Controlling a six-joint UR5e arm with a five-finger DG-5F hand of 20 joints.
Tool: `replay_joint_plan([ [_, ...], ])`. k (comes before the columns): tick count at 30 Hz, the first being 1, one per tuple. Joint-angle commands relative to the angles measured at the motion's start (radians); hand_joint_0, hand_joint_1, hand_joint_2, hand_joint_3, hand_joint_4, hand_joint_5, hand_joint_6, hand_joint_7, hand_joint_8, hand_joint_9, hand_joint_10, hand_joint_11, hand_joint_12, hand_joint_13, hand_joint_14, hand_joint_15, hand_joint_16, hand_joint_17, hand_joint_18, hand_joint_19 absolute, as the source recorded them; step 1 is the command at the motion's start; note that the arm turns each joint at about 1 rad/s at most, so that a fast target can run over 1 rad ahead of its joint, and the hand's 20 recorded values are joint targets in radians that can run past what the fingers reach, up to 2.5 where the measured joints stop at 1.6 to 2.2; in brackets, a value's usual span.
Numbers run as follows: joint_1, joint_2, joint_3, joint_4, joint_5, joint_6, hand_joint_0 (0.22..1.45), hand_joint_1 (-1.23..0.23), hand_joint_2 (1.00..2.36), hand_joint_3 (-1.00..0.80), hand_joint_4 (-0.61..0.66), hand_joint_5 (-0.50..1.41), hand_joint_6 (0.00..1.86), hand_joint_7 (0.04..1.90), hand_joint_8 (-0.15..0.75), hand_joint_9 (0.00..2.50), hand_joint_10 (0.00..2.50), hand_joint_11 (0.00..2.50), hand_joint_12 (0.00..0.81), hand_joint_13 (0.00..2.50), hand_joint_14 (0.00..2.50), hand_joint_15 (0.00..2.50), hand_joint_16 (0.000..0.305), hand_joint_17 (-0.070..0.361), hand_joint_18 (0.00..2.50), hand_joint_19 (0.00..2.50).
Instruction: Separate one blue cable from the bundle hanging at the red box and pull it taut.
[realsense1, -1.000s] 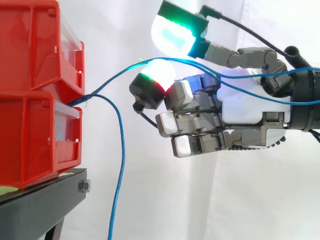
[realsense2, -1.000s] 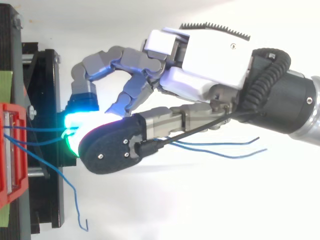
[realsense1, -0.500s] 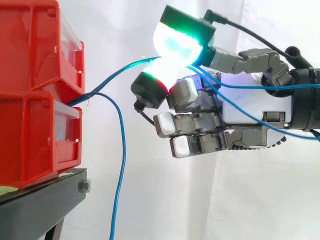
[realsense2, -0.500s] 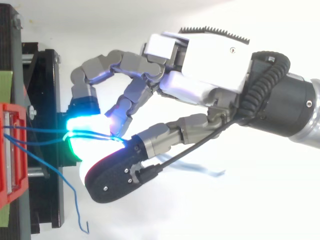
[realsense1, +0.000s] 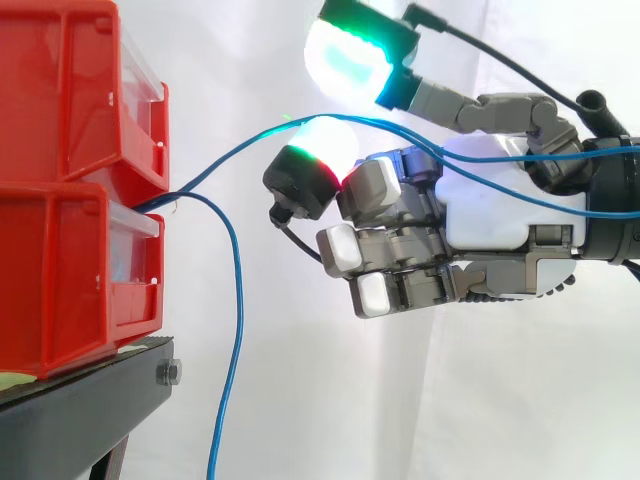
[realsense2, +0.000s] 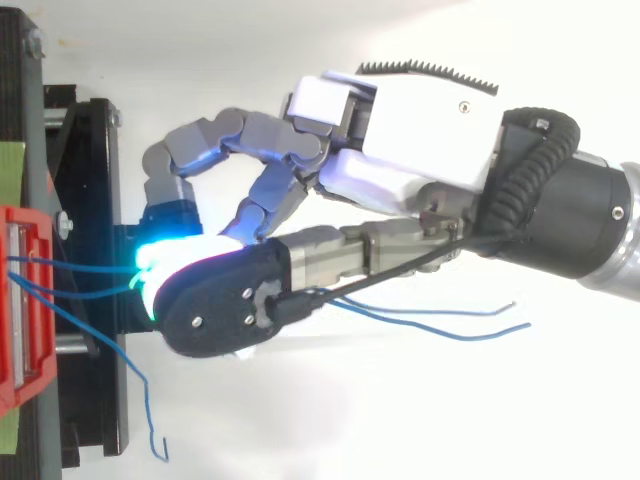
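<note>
Nearest, at lower left, one blue cable (realsense1: 237, 300) hangs slack from the red box (realsense1: 70, 270); mid-frame, two blue cables (realsense1: 230, 150) drape over a glowing fingertip (realsense1: 315, 150) of the hand (realsense1: 500, 210), its thumb (realsense1: 350, 55) lifted clear, nothing pinched; I'd say the separating is unfinished and none is taut.

Red bins (realsense1: 60, 200): cut off at 9 and 12 o'clock in the side view.
Black stand (realsense1: 90, 400): cut by the edge at 7 o'clock.
Hanging blue cable (realsense1: 240, 310): lower end leaves the side view at 7 o'clock.
Two blue cables (realsense1: 540, 156): run off at 3 o'clock in the side view; from above, their middle stretch lies hidden under the hand (realsense2: 420, 120).
Cable roots: visible in the side view where they enter between the bins.
Pads (realsense2: 150, 262): glare blurs the cables there.
Arm (realsense2: 590, 220): cut off at 3 o'clock.
</note>
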Motion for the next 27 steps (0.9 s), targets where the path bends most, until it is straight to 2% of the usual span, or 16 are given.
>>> replay_joint_plan([
  [1,0.001,0.000,0.000,0.000,0.000,0.000,0.60,-0.69,1.02,-0.21,0.13,-0.14,0.85,1.47,0.335,1.24,0.03,0.90,0.386,1.10,0.02,0.63,0.047,0.107,0.92,0.70],
  [3,0.001,0.000,0.000,0.000,0.000,0.000,0.60,-0.78,1.02,-0.10,0.13,-0.14,0.86,1.48,0.352,1.24,0.02,0.89,0.400,1.12,0.02,0.62,0.050,0.113,0.95,0.68],
  [5,0.001,0.000,0.000,-0.002,0.000,0.000,0.63,-0.83,1.02,-0.08,0.08,-0.15,0.87,1.49,0.336,1.21,0.03,0.92,0.393,1.10,0.02,0.63,0.049,0.110,0.93,0.69],
  [10,0.001,0.000,0.000,-0.002,0.000,0.002,0.67,-0.87,1.02,-0.18,0.03,-0.17,0.88,1.48,0.327,1.14,0.03,0.92,0.377,1.04,0.02,0.60,0.048,0.107,0.89,0.66],
  [15,0.001,0.000,0.000,-0.002,0.000,0.003,0.75,-0.87,1.01,-0.43,-0.02,-0.19,0.89,1.42,0.309,1.09,0.03,0.89,0.363,1.01,0.02,0.59,0.047,0.105,0.87,0.63],
  [17,0.003,0.000,0.000,-0.002,0.000,0.005,0.76,-0.86,1.00,-0.50,-0.01,-0.19,0.89,1.38,0.305,1.09,0.03,0.89,0.363,1.01,0.02,0.58,0.046,0.104,0.87,0.63],
  [21,0.006,0.000,0.000,-0.002,0.000,0.006,0.69,-0.81,1.00,-0.50,0.10,-0.19,0.88,1.32,0.315,1.15,0.03,0.92,0.363,1.05,0.02,0.60,0.046,0.103,0.89,0.65],
  [24,0.007,0.000,0.000,-0.002,0.000,0.009,0.65,-0.76,1.00,-0.50,0.13,-0.19,0.88,1.25,0.316,1.17,0.02,0.92,0.366,1.09,0.02,0.62,0.046,0.105,0.90,0.66],
  [27,0.012,0.000,0.000,-0.002,0.006,0.034,0.63,-0.70,1.00,-0.50,0.13,-0.18,0.86,1.31,0.317,1.20,0.03,0.92,0.371,1.11,0.02,0.62,0.047,0.105,0.91,0.67],
])
